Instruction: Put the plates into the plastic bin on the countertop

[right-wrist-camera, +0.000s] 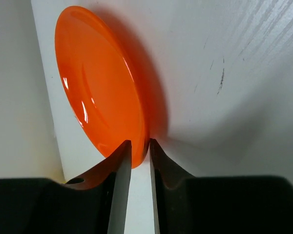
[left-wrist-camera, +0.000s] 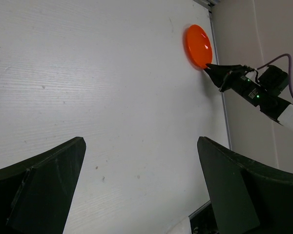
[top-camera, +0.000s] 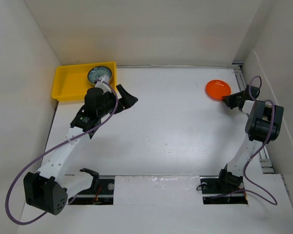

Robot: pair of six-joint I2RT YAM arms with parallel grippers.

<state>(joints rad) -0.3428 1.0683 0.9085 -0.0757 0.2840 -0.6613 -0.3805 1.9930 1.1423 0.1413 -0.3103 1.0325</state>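
Noted orange plate at far right of countertop, near rim between closing fingers of right gripper. Cannot tell whether plate lifted off surface. Found left gripper spread wide, holding nothing, just beside right end of yellow bin at far left. Logged teal-patterned plate lying inside bin, right end

The white countertop carries a yellow plastic bin in its far left corner and one orange plate near the far right edge, well apart.
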